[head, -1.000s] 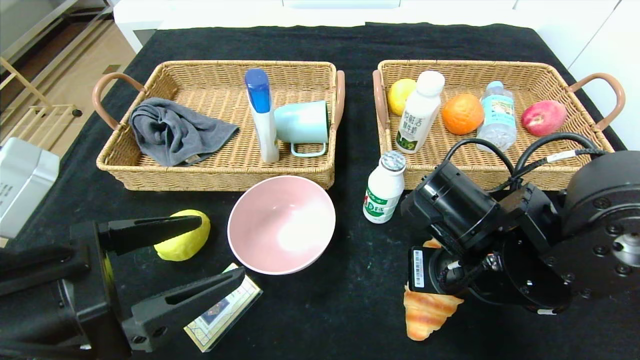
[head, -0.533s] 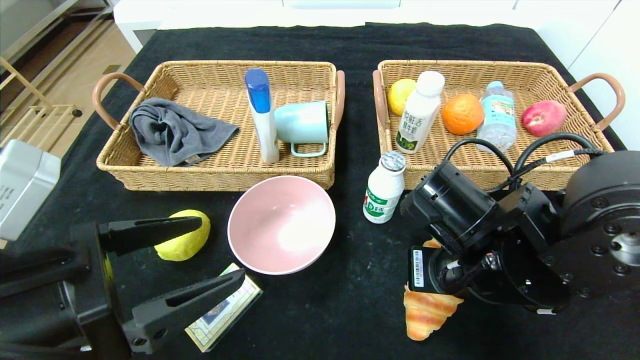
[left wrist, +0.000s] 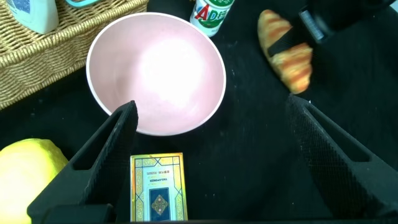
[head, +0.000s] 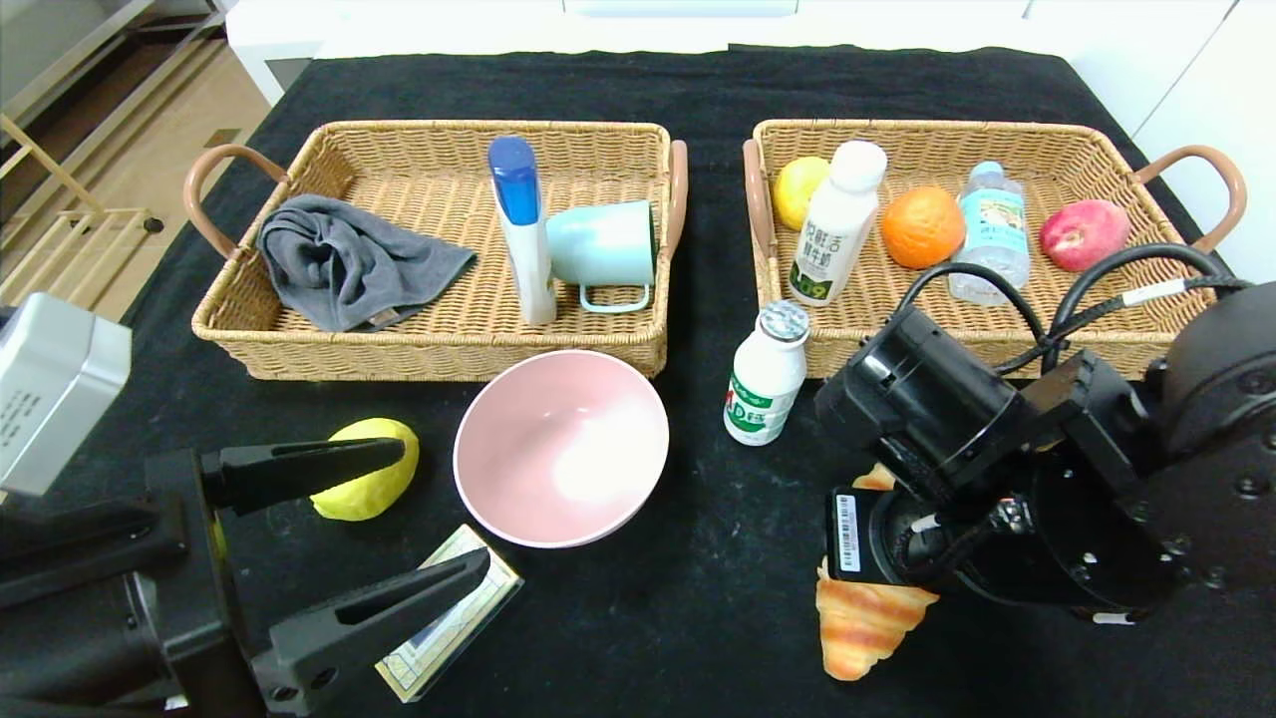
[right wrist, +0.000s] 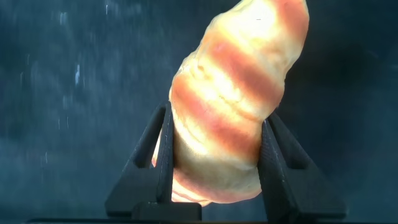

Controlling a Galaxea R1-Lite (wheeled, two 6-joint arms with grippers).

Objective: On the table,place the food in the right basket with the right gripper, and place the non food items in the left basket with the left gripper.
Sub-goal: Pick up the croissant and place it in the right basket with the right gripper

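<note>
Right wrist view alone: fingers (right wrist: pixel 163 155) clamping croissant (right wrist: pixel 233 106).

We see bright, even overhead light. Glare whitens the pink bowl (head: pixel 561 447); the croissant (right wrist: pixel 236 106) looks soft up close.
</note>
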